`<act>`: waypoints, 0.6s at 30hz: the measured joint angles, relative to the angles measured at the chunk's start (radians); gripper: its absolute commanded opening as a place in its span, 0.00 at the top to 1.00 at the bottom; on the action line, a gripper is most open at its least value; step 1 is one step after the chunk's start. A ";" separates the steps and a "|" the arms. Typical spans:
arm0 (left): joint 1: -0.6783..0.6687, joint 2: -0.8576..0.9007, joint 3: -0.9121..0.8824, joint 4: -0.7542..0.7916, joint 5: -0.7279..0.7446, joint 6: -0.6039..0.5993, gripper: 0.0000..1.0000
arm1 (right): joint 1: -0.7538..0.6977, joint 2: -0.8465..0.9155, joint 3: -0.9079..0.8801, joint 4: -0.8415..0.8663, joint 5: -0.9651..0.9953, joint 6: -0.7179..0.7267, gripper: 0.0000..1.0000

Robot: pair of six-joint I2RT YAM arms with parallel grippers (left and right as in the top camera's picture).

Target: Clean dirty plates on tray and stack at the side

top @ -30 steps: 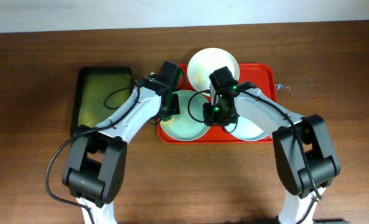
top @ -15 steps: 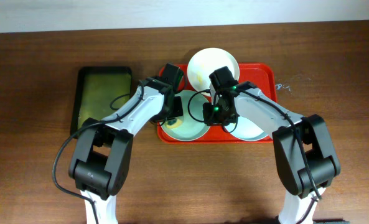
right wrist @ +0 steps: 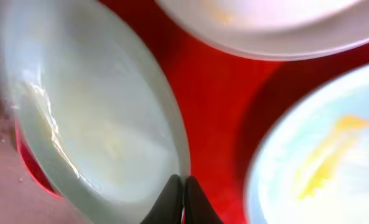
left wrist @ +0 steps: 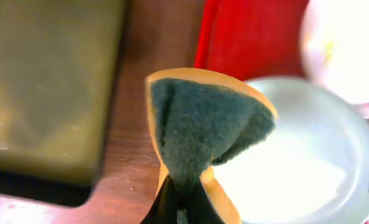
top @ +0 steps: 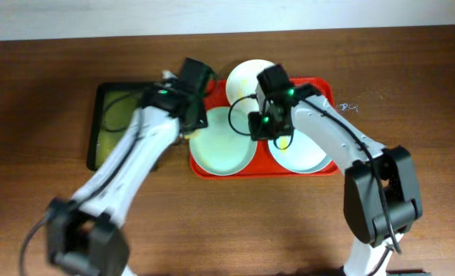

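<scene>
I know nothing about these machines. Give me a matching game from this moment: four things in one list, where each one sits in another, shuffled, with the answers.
Things:
1. sponge
2. white plate
3. streaked blue plate
4. green tray

Places:
A. on the table, left of the red tray
B. right half of the red tray
C. folded and pinched in the left gripper
D. far edge of the red tray

Pairs: 1-C, 2-D, 3-B, 4-A

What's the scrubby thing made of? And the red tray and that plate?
Sponge: soft yellow foam with a rough green scouring face. Tray: likely plastic, smooth, glossy red. Plate: shiny pale blue, ceramic or melamine, unclear which.
</scene>
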 measured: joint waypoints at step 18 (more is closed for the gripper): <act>0.452 -0.146 0.010 -0.336 0.024 0.027 1.00 | 0.303 -0.031 0.365 -0.293 0.773 -0.061 0.43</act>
